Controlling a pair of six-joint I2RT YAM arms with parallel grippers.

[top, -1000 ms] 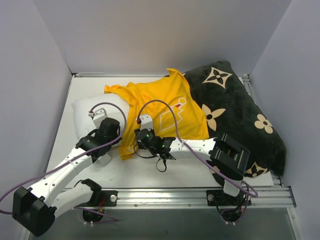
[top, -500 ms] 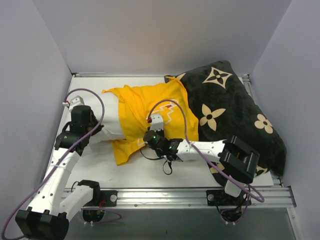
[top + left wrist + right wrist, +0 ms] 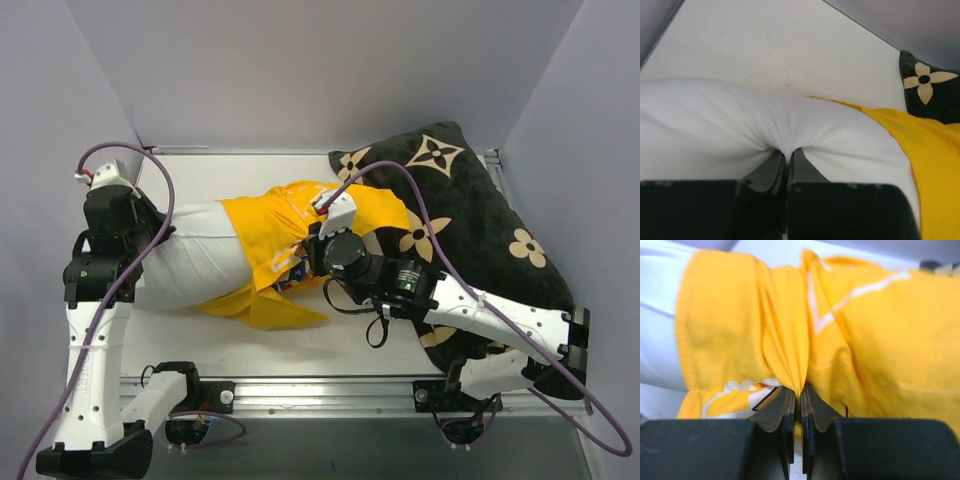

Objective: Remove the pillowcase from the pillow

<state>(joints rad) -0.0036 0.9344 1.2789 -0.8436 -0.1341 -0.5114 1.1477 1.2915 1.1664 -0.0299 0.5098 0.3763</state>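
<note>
The pillow [image 3: 190,262] is held up across the left-centre of the top view, above the table [image 3: 230,175]. Its left half is bare and white, and its right half is under the bunched yellow pillowcase [image 3: 262,232]. The pillowcase sits at the middle of the frame, with a loose flap spread toward the lower centre. The left end effector [image 3: 787,154], at the left edge of the top view, is closed tight on a pinch of the pillow's white cover. In the left wrist view the fabric puckers into the narrow slit between the jaws at lower centre. The right end effector [image 3: 802,390], at the centre of the top view, is clamped on a fold of the pillowcase, whose pleats run up from the jaws in the right wrist view. A black pillow [image 3: 470,220] with tan flowers fills the right side of the top view, just beside the pillowcase, and the right arm crosses over it.
</note>
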